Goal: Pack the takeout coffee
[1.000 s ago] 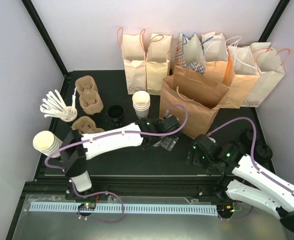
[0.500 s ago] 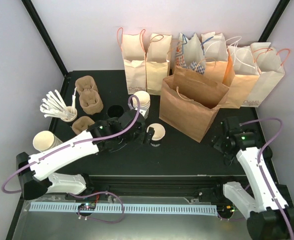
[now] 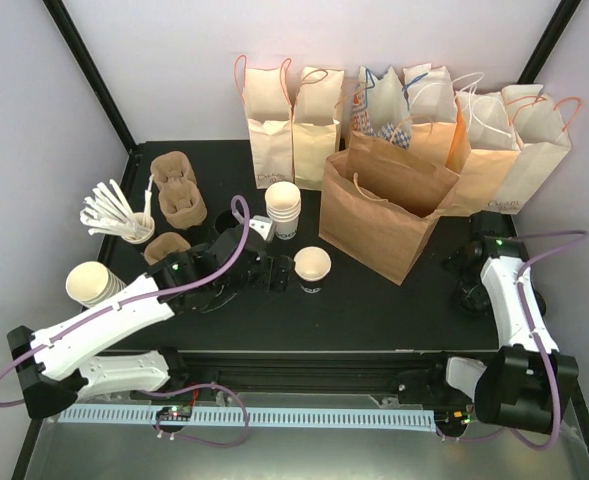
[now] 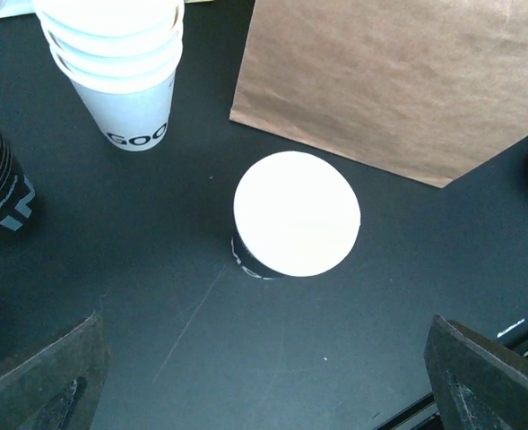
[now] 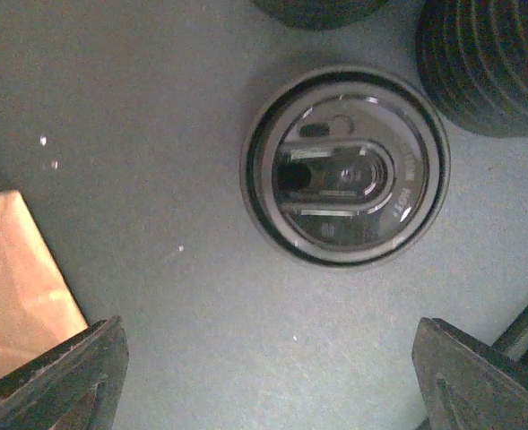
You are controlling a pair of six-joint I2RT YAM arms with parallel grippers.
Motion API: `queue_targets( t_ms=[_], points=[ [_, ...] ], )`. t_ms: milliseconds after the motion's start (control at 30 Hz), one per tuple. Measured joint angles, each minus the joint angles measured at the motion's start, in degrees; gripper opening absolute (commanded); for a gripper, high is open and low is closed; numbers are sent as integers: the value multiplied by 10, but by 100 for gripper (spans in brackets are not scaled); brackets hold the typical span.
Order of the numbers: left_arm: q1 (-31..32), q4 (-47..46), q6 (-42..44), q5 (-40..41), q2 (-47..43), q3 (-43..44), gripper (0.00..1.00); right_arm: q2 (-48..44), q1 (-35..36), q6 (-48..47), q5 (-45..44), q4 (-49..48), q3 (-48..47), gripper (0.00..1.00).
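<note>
Just ahead of the spread left tool (image 4: 264,381) stands the paper cup (image 4: 297,213).

small white open-topped paper cup (image 3: 312,266) stands upright near brown bag (image 3: 384,215).

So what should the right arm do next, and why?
Probably lower the right gripper straight down onto the black lid: its fingers are open and the lid lies flat just below, while the cup by the brown bag has no lid yet.
</note>
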State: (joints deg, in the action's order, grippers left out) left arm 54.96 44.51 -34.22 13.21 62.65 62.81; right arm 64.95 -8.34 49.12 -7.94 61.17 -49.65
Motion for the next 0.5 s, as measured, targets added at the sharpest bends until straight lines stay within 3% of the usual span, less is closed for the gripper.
queue_targets(
  t_ms=[233,500],
  points=[
    [-2,-6,2,-5,-46,-45,99,32,-58,2,-2,-31,-4,97],
    [-14,-17,17,-17,-53,-54,99,68,-104,-8,13,-67,-3,96]
  ],
)
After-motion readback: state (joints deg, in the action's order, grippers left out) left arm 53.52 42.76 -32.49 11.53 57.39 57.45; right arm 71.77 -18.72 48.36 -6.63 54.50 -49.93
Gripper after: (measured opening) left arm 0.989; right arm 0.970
